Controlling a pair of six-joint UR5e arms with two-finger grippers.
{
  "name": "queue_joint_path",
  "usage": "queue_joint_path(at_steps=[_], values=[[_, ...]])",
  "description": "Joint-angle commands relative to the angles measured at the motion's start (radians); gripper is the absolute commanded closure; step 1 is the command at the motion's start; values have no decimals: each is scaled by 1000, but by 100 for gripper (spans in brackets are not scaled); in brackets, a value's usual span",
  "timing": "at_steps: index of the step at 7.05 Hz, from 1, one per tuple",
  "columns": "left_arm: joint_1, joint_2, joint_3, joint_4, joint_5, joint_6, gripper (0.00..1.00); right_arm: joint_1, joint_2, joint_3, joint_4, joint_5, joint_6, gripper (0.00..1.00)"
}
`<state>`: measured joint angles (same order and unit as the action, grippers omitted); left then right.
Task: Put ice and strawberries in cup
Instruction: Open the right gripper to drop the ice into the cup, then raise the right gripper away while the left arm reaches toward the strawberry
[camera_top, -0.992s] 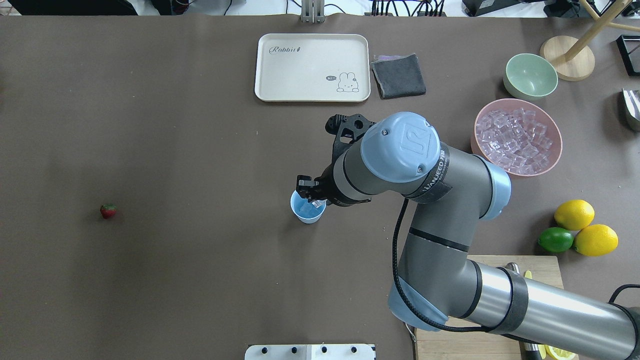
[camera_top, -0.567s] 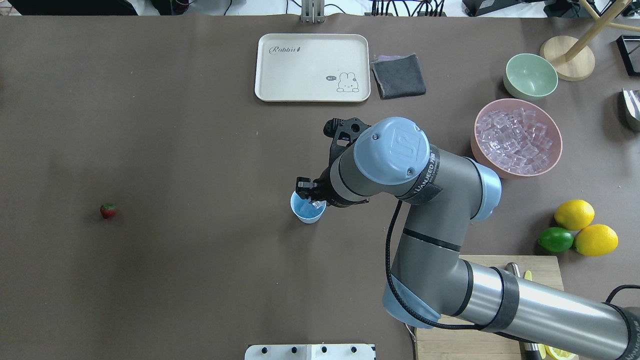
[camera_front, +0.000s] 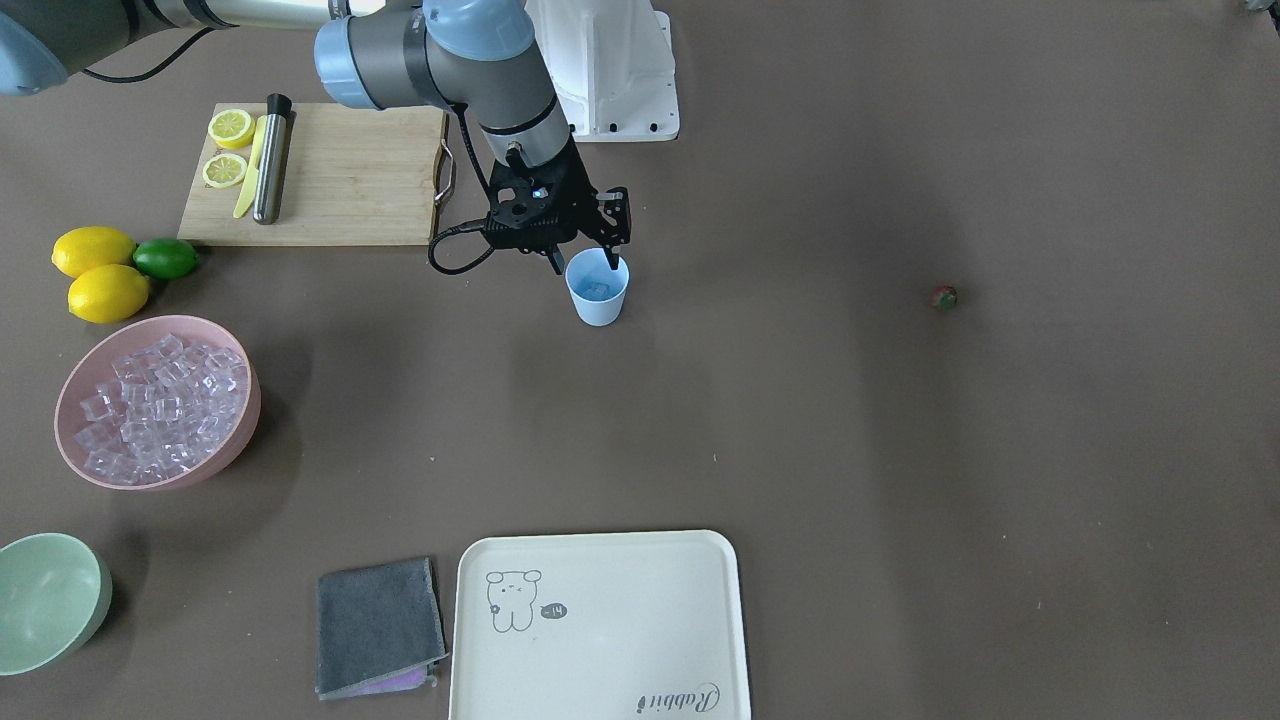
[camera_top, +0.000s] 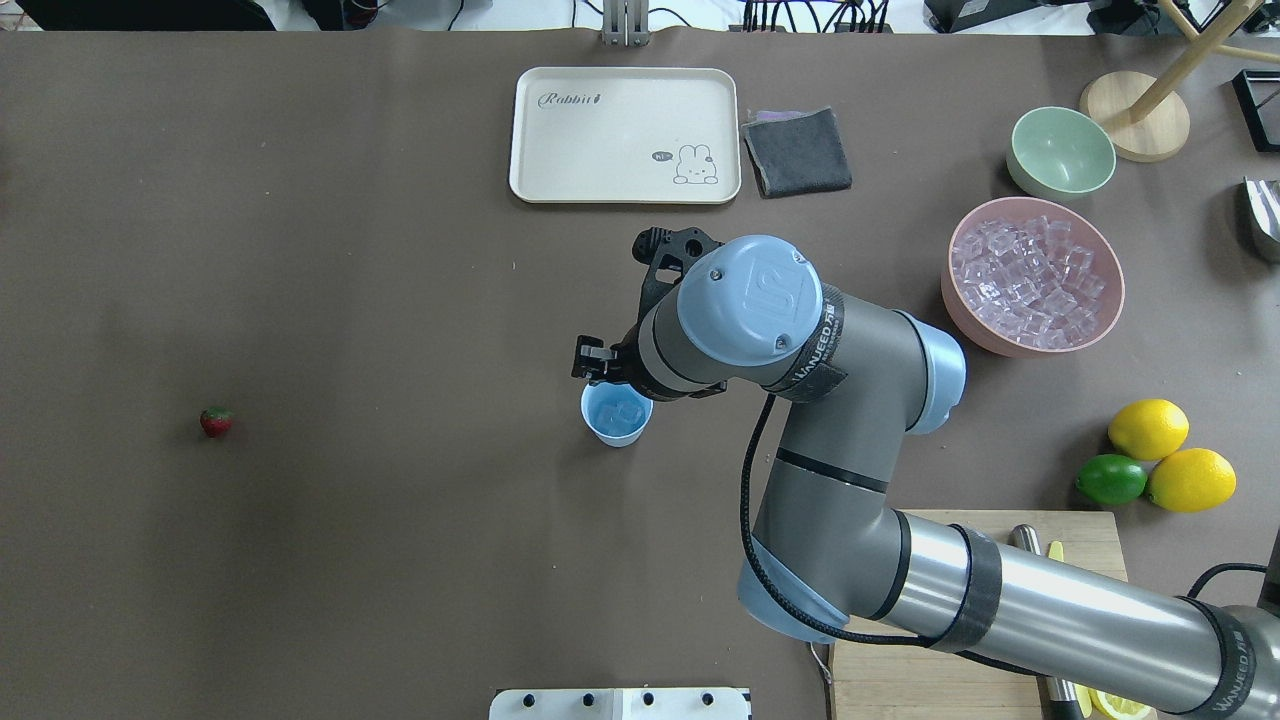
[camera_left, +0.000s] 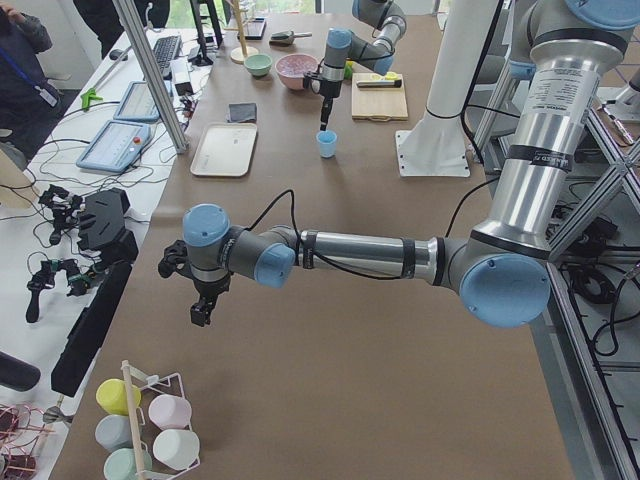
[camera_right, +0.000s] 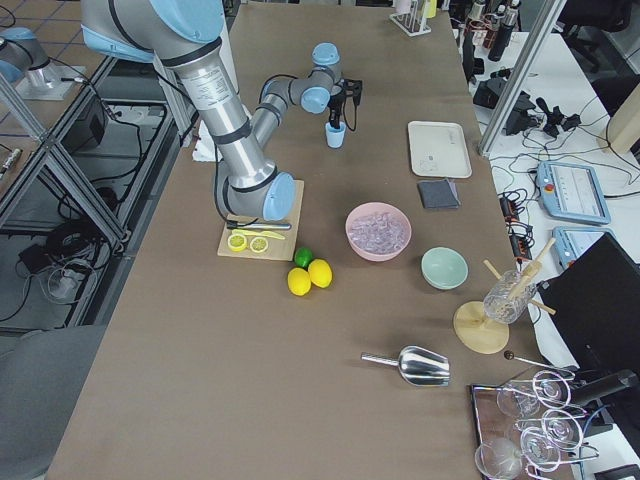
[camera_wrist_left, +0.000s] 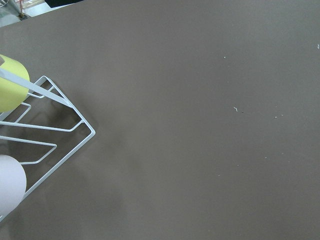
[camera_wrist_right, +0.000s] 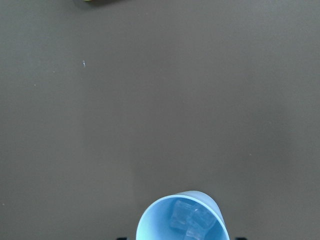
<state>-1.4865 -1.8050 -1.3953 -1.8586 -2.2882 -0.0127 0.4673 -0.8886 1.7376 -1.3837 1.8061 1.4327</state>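
Observation:
The light blue cup (camera_top: 617, 414) (camera_front: 598, 290) stands mid-table with clear ice (camera_wrist_right: 190, 222) cubes in its bottom. My right gripper (camera_front: 585, 262) (camera_top: 600, 365) hovers just above the cup's rim, open and holding nothing. More ice (camera_top: 1035, 280) fills the pink bowl (camera_front: 70, 455). One small red strawberry (camera_top: 216, 421) (camera_front: 943, 296) lies alone on the table far over on my left side. My left gripper (camera_left: 200, 310) hangs over bare table near a cup rack; it shows only in the exterior left view, so I cannot tell whether it is open or shut.
A cream tray (camera_top: 625, 135) and grey cloth (camera_top: 798, 152) lie at the far edge. A green bowl (camera_top: 1060, 152), two lemons (camera_top: 1148, 428) and a lime (camera_top: 1111, 480) sit right. A cutting board (camera_front: 330, 175) holds lemon halves and a knife. A wire cup rack (camera_wrist_left: 45, 130) stands by the left arm.
The right gripper has let go of an ice cube, which now lies in the cup. The gripper has come down a little over the cup's mouth.

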Motion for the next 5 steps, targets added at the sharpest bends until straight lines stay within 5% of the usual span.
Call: queue_joint_path(at_steps=[1,5], values=[[5,-16,-11,-4,1,2,2,45,-7,60,-12,25,3,1],[234,62,-115,-351,6,-522,2,397,-157,142,-3,385,-186,1]])
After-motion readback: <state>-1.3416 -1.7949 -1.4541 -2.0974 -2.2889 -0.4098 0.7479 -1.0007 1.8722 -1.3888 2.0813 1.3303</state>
